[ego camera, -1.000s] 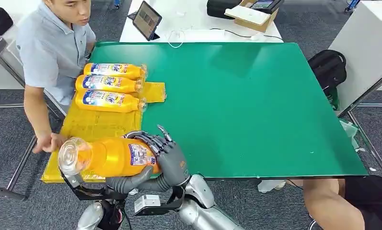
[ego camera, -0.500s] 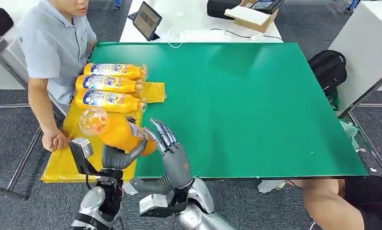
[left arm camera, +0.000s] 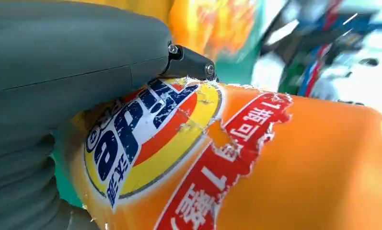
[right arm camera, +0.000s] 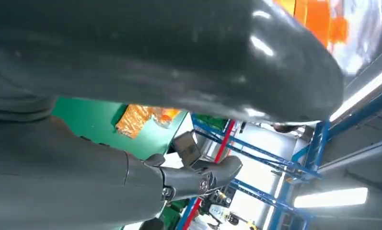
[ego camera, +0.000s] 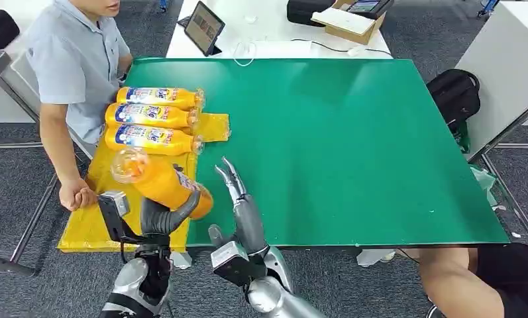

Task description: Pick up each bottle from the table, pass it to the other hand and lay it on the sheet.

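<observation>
My left hand (ego camera: 160, 216) grips an orange bottle (ego camera: 156, 180) with a torn blue, yellow and red label, tilted above the yellow sheet (ego camera: 108, 215) near the table's front left edge. Up close, the bottle's label (left arm camera: 179, 148) sits against my left thumb (left arm camera: 74, 62). My right hand (ego camera: 240, 207) stands just right of the bottle with its fingers straight and apart, holding nothing. Three more orange bottles (ego camera: 156, 119) lie side by side at the far end of the sheet.
A person in a grey shirt (ego camera: 72, 59) sits at the left, with a hand (ego camera: 75, 196) resting on the sheet's edge. The green table (ego camera: 354, 146) stretches to the right. A tablet (ego camera: 203, 26) and a box (ego camera: 344, 20) stand on the white table behind.
My right hand has let go of the bottle and drawn off to the right with its fingers straightened. The left hand has carried the bottle down and forward over the sheet.
</observation>
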Controlling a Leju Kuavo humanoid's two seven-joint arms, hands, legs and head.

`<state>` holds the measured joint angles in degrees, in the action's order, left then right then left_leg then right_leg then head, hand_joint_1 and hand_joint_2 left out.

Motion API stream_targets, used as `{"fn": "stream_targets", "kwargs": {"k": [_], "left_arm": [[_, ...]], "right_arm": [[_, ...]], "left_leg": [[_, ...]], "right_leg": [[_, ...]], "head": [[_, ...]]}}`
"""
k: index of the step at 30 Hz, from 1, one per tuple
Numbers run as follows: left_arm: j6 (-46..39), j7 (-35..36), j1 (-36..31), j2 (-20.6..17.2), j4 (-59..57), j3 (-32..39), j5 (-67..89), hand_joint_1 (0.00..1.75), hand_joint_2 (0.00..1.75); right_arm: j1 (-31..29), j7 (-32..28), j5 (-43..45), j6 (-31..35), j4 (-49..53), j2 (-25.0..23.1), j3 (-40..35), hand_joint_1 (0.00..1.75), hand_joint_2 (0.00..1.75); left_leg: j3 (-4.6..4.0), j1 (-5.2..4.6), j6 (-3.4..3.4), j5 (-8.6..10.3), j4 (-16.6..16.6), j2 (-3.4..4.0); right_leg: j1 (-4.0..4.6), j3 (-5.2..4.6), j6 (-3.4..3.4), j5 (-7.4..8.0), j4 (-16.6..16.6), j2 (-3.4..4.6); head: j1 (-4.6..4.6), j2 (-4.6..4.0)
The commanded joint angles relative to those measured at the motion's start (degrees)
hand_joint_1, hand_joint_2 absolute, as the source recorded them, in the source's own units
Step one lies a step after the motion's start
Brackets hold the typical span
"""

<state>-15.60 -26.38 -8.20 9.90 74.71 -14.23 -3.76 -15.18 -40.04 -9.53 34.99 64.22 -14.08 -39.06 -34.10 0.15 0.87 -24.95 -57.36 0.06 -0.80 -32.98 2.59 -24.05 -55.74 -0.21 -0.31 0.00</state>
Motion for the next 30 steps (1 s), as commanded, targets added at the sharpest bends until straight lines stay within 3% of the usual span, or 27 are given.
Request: {"fn": "stream_targets", "kwargs": {"k": [1, 8, 13, 15, 19, 21, 23, 27, 30], "left_arm": [[-15.01, 0.90, -10.61, -7.50, -7.58, -5.64, 31.62, 1.75, 1.75], [-15.38, 8.25, -24.25, -10.05, -26.62, -2.60, 48.82, 1.75, 1.75], [-17.99, 13.05, -29.66, -12.20, -36.73, -4.25, 59.80, 1.75, 1.75], [-13.14, 15.86, -32.97, -12.87, -43.71, -4.88, 63.58, 1.75, 1.75], [-11.18, 16.33, -34.53, -12.72, -46.97, -3.97, 63.53, 1.75, 1.75], [-6.80, 10.66, -34.37, -10.09, -48.04, 3.89, 53.15, 1.75, 1.75], [-6.97, 10.96, -34.07, -9.72, -48.21, 4.12, 52.98, 1.75, 1.75], [-10.42, 16.72, -34.60, -11.97, -50.47, -2.58, 63.92, 1.75, 1.75], [-5.66, 17.29, -35.50, -12.27, -52.07, -3.93, 65.63, 1.75, 1.75]], "right_arm": [[-2.71, 0.04, -1.53, 2.00, 3.38, 2.79, -3.88, 0.00, 0.00], [-1.45, 0.04, -2.05, 2.44, 8.13, 3.51, -4.38, 0.00, 0.00], [-0.97, 0.04, -2.94, 2.40, 7.90, 3.47, -4.88, 0.00, 0.00], [-0.62, 0.04, -2.94, 1.65, 7.62, 3.55, -4.81, 0.00, 0.00], [-0.32, 0.04, -2.83, 1.17, 7.61, 3.72, -4.99, 0.00, 0.00], [0.11, 0.04, -2.52, 1.63, 8.34, 3.84, -5.45, 0.00, 0.00], [0.18, 0.04, -2.39, 1.61, 8.36, 3.80, -5.57, 0.00, 0.00], [-0.05, 0.04, -2.81, 1.35, 7.40, 3.77, -5.67, 0.00, 0.00], [0.02, 0.04, -2.62, 0.67, 6.90, 3.86, -4.99, 0.00, 0.00]], "left_leg": [[0.03, 0.03, -0.05, 0.03, 0.00, -0.07], [0.16, 0.05, -0.06, 0.06, 0.02, -0.04], [0.27, 0.04, -0.05, 0.06, 0.04, -0.06], [0.23, 0.08, -0.06, 0.07, 0.02, 0.23], [0.19, 0.11, -0.07, 0.10, -0.01, -0.12], [0.20, 0.09, -0.05, 0.06, -0.03, 0.04], [0.22, 0.13, -0.05, -0.01, -0.13, -0.01], [0.23, 0.10, -0.06, 0.03, -0.05, -0.05], [0.16, 0.05, -0.06, 0.09, 0.01, 0.00]], "right_leg": [[0.03, 0.04, -0.08, -0.01, -0.02, -0.07], [0.05, 0.17, -0.11, 0.01, -0.03, -0.03], [0.03, 0.30, -0.12, -0.01, -0.04, -0.01], [0.08, 0.17, -0.06, 0.08, -0.02, 0.23], [0.10, 0.20, -0.06, 0.02, -0.02, -0.05], [0.08, 0.18, -0.05, 0.02, -0.06, 0.09], [0.12, 0.23, -0.08, -0.05, -0.13, 0.08], [0.09, 0.26, -0.07, -0.04, -0.07, 0.02], [0.04, 0.16, -0.05, 0.02, -0.04, 0.06]], "head": [[-0.02, 0.00], [0.00, 0.00], [0.11, 0.00], [0.00, 0.00], [0.02, 0.00], [0.02, 0.00], [0.02, 0.00], [0.04, 0.00], [0.02, 0.00]]}}
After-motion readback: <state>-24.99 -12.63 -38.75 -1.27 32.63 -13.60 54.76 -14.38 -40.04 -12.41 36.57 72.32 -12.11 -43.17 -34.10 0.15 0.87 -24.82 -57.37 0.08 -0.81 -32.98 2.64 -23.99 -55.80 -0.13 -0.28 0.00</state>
